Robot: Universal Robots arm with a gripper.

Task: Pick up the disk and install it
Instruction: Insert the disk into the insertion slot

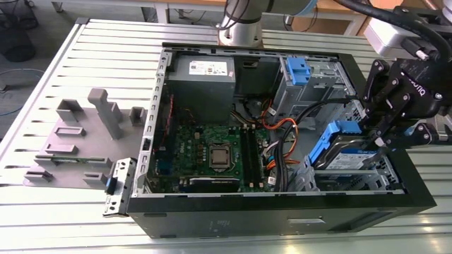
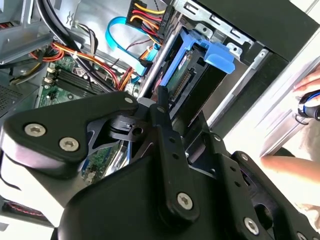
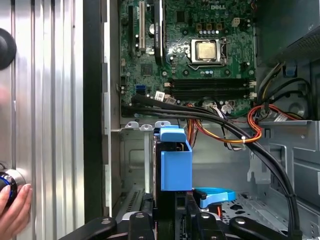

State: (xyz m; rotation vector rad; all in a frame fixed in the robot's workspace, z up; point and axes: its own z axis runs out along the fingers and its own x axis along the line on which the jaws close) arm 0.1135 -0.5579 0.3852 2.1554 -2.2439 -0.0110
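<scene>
The disk [image 1: 351, 156] stands tilted on edge, its blue rail uppermost, in the metal drive cage [image 1: 356, 177] at the corner of the open computer case [image 1: 282, 219] on the exterior view's right. The gripper [image 1: 376, 142] is closed on the disk, 1 finger on each side. Black cables [image 1: 304, 119] run just beside the cage, with the motherboard [image 1: 211, 153] further in. In the first wrist view, a person's hand [image 3: 12, 212] rests on the slatted table [image 1: 42, 79] outside the case.
</scene>
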